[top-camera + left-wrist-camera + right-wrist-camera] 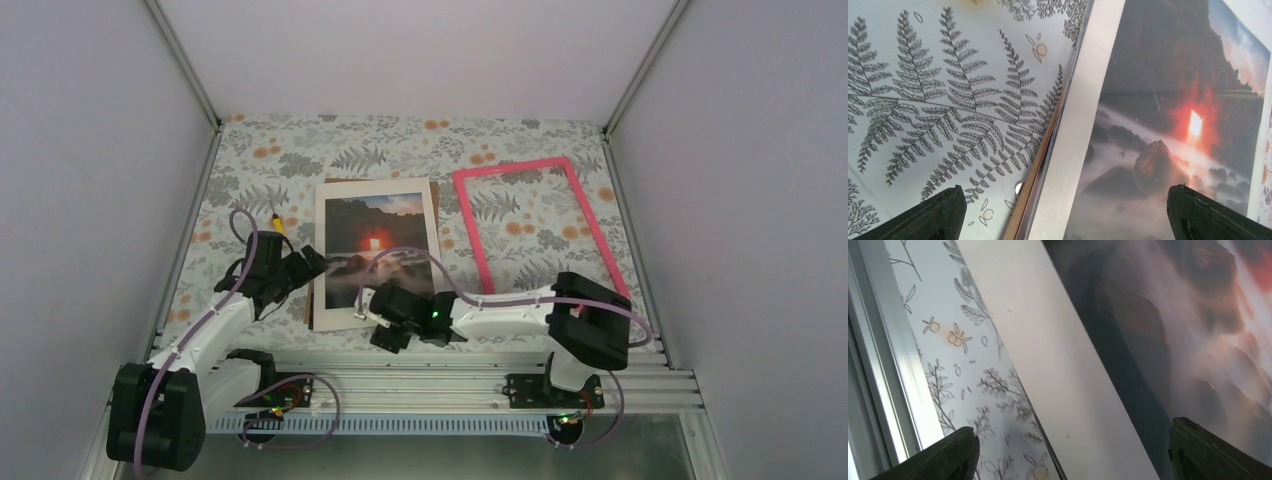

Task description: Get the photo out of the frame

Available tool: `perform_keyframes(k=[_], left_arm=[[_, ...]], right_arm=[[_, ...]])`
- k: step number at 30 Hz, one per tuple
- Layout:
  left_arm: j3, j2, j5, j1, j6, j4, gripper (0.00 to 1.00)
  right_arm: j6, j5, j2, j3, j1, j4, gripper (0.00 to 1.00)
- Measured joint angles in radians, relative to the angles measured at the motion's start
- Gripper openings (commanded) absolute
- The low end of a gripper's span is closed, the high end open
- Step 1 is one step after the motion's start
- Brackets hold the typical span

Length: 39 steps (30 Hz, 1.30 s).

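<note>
Noting layout from above: the photo [377, 245] lies face up, left of centre on the tablecloth [300, 150]; it rests on the brown backing board [340, 181], whose edge peeks out at the far side and near-left corner; the frame [515, 166] lies flat just beside it to the right, apart from it, cloth pattern visible through its opening; print judged already clear of the pink surround.

Left gripper [310, 262] sits at the photo's left edge; fingers [943, 210] spread fully wide, one over cloth, one over the print, gripping nothing. Right gripper [372, 305] sits at the near edge; jaws also wide apart, nothing between them. Whether any fingertip touches the paper: cannot tell.

Handling, as judgement: print light, thin, flexible; likely to bow or crease if pinched hard at one corner; face looks glossy, so pads may slide or mark it; lying flat on the board, it leaves no gap for a lower finger. Left wrist view shows a stacked edge, white border over brown board; a clear pane among the layers is possible, not resolvable.

Best hold: white border near a corner, one finger under, one on top, light squeeze; keep off the image area; lift slowly so the board stays down.
</note>
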Motion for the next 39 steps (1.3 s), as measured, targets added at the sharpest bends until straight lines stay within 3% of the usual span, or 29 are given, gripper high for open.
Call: perform_keyframes(k=[12, 39], left_arm=[[-0.01, 0.001, 0.048, 0.003, 0.019, -0.003, 1.0], [0.001, -0.051, 0.051, 0.003, 0.061, -0.092, 1.0]], right_arm=[[-0.062, 0.071, 0.184, 0.094, 0.089, 0.063, 0.85], [-0.074, 0.22, 0.211, 0.085, 0.092, 0.166, 0.84]])
